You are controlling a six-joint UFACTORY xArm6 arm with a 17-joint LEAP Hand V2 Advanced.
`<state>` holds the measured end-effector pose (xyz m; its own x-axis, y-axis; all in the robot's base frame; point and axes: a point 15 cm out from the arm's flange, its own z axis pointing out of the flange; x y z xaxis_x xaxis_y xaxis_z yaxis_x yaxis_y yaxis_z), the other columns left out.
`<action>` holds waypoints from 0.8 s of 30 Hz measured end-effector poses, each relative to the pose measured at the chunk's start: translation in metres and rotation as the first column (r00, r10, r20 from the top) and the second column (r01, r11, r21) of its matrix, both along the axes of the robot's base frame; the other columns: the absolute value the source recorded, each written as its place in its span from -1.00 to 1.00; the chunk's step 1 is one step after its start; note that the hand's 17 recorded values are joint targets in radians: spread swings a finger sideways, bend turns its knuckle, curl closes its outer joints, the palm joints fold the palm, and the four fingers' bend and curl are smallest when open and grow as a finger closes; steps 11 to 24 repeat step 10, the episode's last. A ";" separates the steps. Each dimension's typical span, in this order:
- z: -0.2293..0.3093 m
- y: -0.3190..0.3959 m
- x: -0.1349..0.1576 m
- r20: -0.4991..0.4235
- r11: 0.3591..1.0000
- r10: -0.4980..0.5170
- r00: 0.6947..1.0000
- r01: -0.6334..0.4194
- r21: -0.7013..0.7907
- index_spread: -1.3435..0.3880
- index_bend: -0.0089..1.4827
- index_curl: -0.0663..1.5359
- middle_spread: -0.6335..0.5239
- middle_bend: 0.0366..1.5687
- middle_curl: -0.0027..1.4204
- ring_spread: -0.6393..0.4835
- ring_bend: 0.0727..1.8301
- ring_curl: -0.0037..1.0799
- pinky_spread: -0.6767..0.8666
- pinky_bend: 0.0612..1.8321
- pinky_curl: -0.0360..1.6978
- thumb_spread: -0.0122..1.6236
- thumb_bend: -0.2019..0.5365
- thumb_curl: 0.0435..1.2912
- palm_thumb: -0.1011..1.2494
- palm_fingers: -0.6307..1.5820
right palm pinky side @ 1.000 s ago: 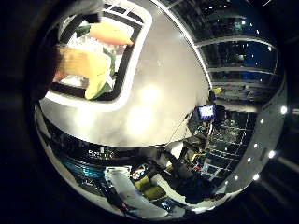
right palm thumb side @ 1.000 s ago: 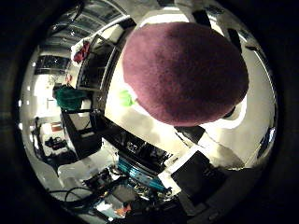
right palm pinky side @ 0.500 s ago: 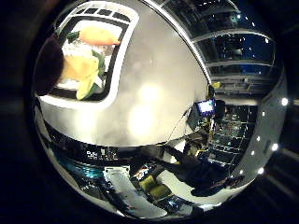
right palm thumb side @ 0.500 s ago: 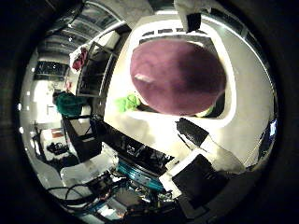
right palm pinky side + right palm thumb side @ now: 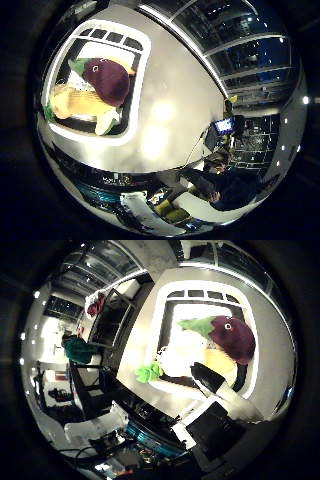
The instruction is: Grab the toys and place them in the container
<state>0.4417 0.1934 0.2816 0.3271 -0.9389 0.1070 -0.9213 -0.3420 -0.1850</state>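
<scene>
The purple eggplant plush lies in the white container on top of the yellow plush, and my hand is well above them, one fingertip showing, empty; I cannot tell how the rest of it is set. The pile looks heaped, so the eggplant could roll toward the rim. The toys underneath are half hidden, and the green bit at the rim I can't identify.
</scene>
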 end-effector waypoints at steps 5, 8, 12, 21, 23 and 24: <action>0.003 -0.011 -0.015 -0.040 1.000 -0.011 0.999 0.010 -0.026 0.00 -0.73 -0.48 0.22 -0.82 -0.62 0.55 -0.72 -0.56 0.54 -0.46 -0.60 0.23 -0.51 -0.36 0.44 -0.31; 0.008 -0.025 -0.031 -0.085 0.998 -0.031 0.996 0.027 -0.053 0.00 -0.73 -0.47 0.25 -0.83 -0.63 0.56 -0.75 -0.56 0.53 -0.47 -0.61 0.23 -0.52 -0.36 0.43 -0.32; 0.012 -0.031 -0.038 -0.098 0.998 -0.044 0.994 0.038 -0.056 0.00 -0.73 -0.47 0.26 -0.83 -0.64 0.58 -0.76 -0.56 0.53 -0.47 -0.61 0.24 -0.51 -0.36 0.42 -0.33; 0.012 -0.031 -0.038 -0.098 0.998 -0.044 0.994 0.038 -0.056 0.00 -0.73 -0.47 0.26 -0.83 -0.64 0.58 -0.76 -0.56 0.53 -0.47 -0.61 0.24 -0.51 -0.36 0.42 -0.33; 0.012 -0.031 -0.038 -0.098 0.998 -0.044 0.994 0.038 -0.056 0.00 -0.73 -0.47 0.26 -0.83 -0.64 0.58 -0.76 -0.56 0.53 -0.47 -0.61 0.24 -0.51 -0.36 0.42 -0.33; 0.012 -0.031 -0.038 -0.098 0.998 -0.044 0.994 0.038 -0.056 0.00 -0.73 -0.47 0.26 -0.83 -0.64 0.58 -0.76 -0.56 0.53 -0.47 -0.61 0.24 -0.51 -0.36 0.42 -0.33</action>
